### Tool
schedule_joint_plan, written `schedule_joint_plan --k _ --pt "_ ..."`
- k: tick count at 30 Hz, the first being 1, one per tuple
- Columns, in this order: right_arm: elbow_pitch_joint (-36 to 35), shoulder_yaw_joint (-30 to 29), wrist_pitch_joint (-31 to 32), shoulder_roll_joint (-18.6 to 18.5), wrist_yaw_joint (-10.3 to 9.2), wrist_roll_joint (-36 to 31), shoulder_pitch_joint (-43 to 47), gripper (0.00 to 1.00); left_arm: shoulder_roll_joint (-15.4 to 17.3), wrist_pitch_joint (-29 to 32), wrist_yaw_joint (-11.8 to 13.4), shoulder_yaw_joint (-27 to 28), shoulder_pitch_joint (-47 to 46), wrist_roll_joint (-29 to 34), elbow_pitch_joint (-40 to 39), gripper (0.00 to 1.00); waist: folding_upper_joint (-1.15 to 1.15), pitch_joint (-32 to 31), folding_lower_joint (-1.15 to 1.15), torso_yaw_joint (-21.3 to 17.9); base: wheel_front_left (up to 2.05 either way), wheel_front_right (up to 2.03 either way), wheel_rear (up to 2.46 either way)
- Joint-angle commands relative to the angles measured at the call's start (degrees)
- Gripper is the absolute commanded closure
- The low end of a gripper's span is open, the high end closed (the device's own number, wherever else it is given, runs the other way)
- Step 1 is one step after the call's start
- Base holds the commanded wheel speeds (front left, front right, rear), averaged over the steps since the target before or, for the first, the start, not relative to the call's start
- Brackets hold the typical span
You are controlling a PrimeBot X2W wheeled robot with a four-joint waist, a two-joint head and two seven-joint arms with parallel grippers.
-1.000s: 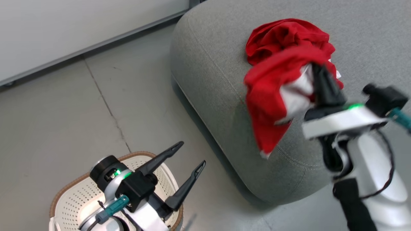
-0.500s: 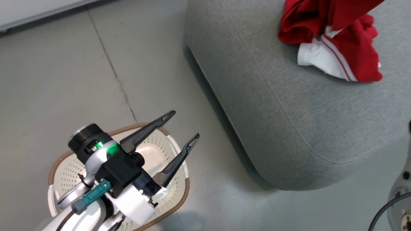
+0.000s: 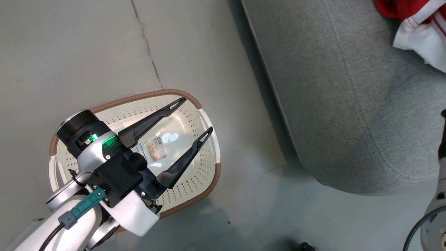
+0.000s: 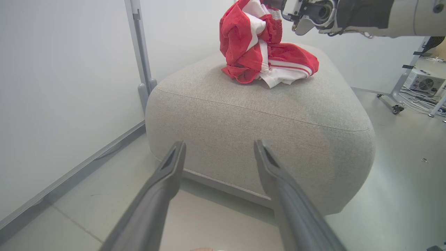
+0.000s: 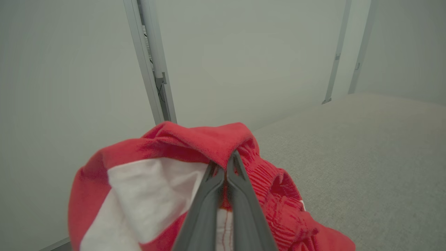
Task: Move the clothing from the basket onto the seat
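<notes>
The cream-white perforated basket (image 3: 195, 176) with a brown rim stands on the floor, holding only the label on its bottom. My left gripper (image 3: 197, 115) hovers over it, open, nothing between its fingers (image 4: 167, 174). The red and white clothing (image 4: 259, 52) is bunched on top of the grey seat (image 4: 258, 136); its corner shows at the head view's top right (image 3: 418, 33). My right gripper (image 5: 226, 162) is shut on a fold of the clothing (image 5: 195, 146) and lifts part of it above the seat (image 5: 366, 146).
Pale partition panels (image 4: 62, 87) with metal posts (image 4: 139, 48) stand behind the seat. Wheeled stand legs and cables (image 4: 414, 97) lie to the seat's far right in the left wrist view. Grey floor (image 3: 104, 45) surrounds the basket.
The head camera has tilted down, so basket and seat sit higher in view. The right gripper, still shut on red clothing, has left the head view. The left gripper stays open over the basket.
</notes>
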Motion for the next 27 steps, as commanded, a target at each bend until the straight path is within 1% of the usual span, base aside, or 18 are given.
schedule_joint_plan --k 1,5,9,10,11,12,16,20,27 --pt "0.7 -0.8 -0.2 0.2 0.12 -0.4 1.3 1.0 0.2 -0.4 -0.2 0.0 -1.1 0.5 0.1 0.0 0.0 1.3 0.0 0.9 0.0 0.0 0.0" --pt "2.9 -2.6 -0.2 0.8 0.12 -0.1 3.4 1.0 0.1 -0.7 -0.3 -0.4 -1.5 0.4 0.7 0.0 0.0 1.4 0.0 1.0 0.0 0.0 0.0" --pt "2.4 -3.7 -0.2 0.9 0.12 -0.3 4.6 1.0 -0.3 -1.5 -0.3 -0.6 -1.7 0.1 1.6 0.0 0.0 0.1 0.0 1.1 0.0 0.0 0.0" --pt "2.3 -4.0 -0.2 0.7 0.12 -0.7 5.1 0.64 -0.5 -1.8 -0.1 -0.6 -1.5 -0.1 1.9 0.0 0.0 -0.5 0.0 1.1 0.0 0.0 0.0" --pt "1.8 -3.9 -0.2 0.4 0.12 -1.2 5.4 0.05 -0.6 -2.1 0.0 -0.6 -1.3 -0.3 2.3 0.0 0.0 -1.2 0.0 1.1 0.0 0.0 0.0" --pt "1.8 -3.9 -0.2 0.2 0.11 -1.5 5.8 0.0 -0.9 -2.4 0.1 -0.7 -1.1 -0.5 2.7 0.0 0.0 -1.9 0.0 1.1 0.0 0.0 0.0" --pt "2.3 -4.3 -0.3 -0.5 0.11 -3.7 8.4 0.0 -2.6 -3.7 0.8 -1.1 0.4 -1.8 4.9 0.0 0.0 -5.9 0.0 1.5 0.0 0.0 0.0" --pt "2.6 -4.0 -0.3 -1.0 0.11 -5.3 12.2 0.0 -4.9 -5.3 1.9 -1.5 2.1 -3.4 7.8 0.0 0.0 -10.7 0.0 2.7 0.0 0.0 0.0" --pt "-1.0 -2.4 -0.3 -0.6 0.11 -5.8 21.3 0.0 -8.7 -6.3 4.7 -1.2 6.1 -7.2 13.0 0.0 0.0 -19.0 0.0 5.6 0.0 0.0 0.0"
